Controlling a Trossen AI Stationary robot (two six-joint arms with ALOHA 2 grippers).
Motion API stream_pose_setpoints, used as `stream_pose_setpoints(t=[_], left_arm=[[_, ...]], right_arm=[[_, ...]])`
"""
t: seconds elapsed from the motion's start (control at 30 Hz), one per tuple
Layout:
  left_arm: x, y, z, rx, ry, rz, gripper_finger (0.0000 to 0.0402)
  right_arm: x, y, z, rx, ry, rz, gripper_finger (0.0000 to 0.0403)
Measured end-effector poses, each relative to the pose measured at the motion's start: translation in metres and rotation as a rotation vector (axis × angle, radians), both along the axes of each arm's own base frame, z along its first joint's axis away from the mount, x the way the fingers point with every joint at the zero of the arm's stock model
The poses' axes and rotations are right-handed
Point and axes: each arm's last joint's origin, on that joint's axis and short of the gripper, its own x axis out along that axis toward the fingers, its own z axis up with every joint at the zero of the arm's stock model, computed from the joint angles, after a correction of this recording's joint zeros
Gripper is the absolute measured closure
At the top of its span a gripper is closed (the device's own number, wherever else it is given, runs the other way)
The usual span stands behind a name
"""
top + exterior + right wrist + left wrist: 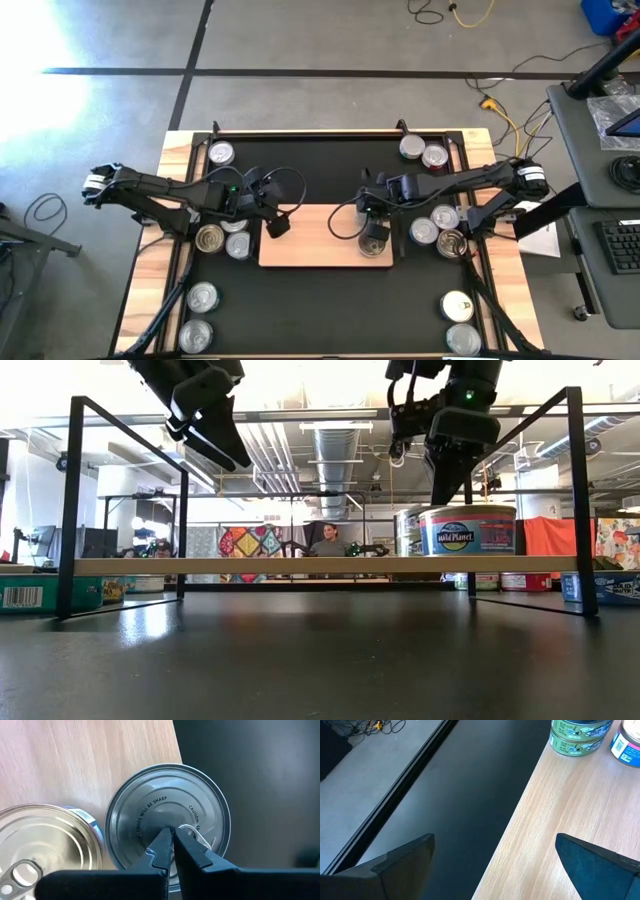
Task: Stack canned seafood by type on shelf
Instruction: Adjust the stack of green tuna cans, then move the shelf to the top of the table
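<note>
Over the right end of the light-wood shelf (325, 236): right claw (172, 836), fingers pressed together, tips just above or touching the silver lid of a tin (167, 817) — contact not resolvable. Lid embossed "edges will be sharp". Tin sits at the shelf's edge beside the black mat (320, 170). Second tin with ring pull (42, 852) just beside it on the shelf. Low view: blue-labelled "Wild Planet" tin (467, 529) on the shelf board under the right claw, another stack (408, 532) behind it.

Over the left end of the shelf: left claw (276, 224), fingers (402, 857) spread wide, holding nothing, above bare wood and mat edge. Far off in its view, two stacked green-labelled tins (580, 736).

Loose tins on the mat: pair at the far right corner (423, 151), one far left (221, 153), cluster near the left arm (222, 238), cluster near the right arm (440, 228), pairs at the near left (198, 315) and near right (459, 320) of the bench (150, 260).
</note>
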Motion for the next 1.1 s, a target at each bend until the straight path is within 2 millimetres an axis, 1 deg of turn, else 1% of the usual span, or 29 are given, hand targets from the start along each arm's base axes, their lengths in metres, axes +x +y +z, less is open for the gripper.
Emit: stream_pose_setpoints(t=[0.2,0.3,0.43,0.53,0.6,0.67,0.8,0.9,0.97,1.03,1.1], left_arm=[[0.000,0.000,0.000,0.000,-0.002,0.004,0.0003],[0.000,0.001,0.000,-0.001,-0.013,0.026,0.0003],[0.000,0.001,0.000,-0.010,-0.020,0.036,0.0003],[0.000,0.000,0.002,-0.050,-0.025,0.022,0.0003],[0.002,-0.001,0.009,-0.079,-0.050,0.016,0.0003],[0.004,-0.001,0.020,-0.091,-0.085,0.015,0.0003],[0.004,0.001,0.045,-0.079,-0.119,0.041,0.0003],[0.001,0.003,0.063,-0.096,-0.123,0.065,0.0003],[-0.004,0.002,0.074,-0.120,-0.110,0.086,0.0003],[-0.011,0.000,0.082,-0.160,-0.083,0.121,0.0003],[-0.020,-0.002,0.090,-0.237,-0.049,0.162,0.0003]], right_arm=[[0.005,0.001,0.010,0.016,-0.033,0.013,0.0390],[0.008,0.001,0.021,0.007,-0.054,0.035,0.0390],[0.009,0.001,0.045,0.001,-0.061,0.038,0.0390],[0.004,0.000,0.068,0.017,-0.040,-0.023,0.0390],[-0.001,-0.001,0.086,0.028,-0.028,-0.086,0.0390],[-0.007,-0.002,0.102,0.023,-0.035,-0.154,0.0390],[-0.019,-0.006,0.126,-0.055,-0.076,-0.355,0.0390],[-0.030,-0.007,0.136,-0.084,-0.123,-0.436,0.0390],[-0.038,-0.005,0.140,-0.069,-0.163,-0.491,0.0388],[-0.046,-0.004,0.142,-0.037,-0.182,-0.533,0.0378],[-0.053,-0.002,0.142,0.002,-0.199,-0.580,0.0357]])
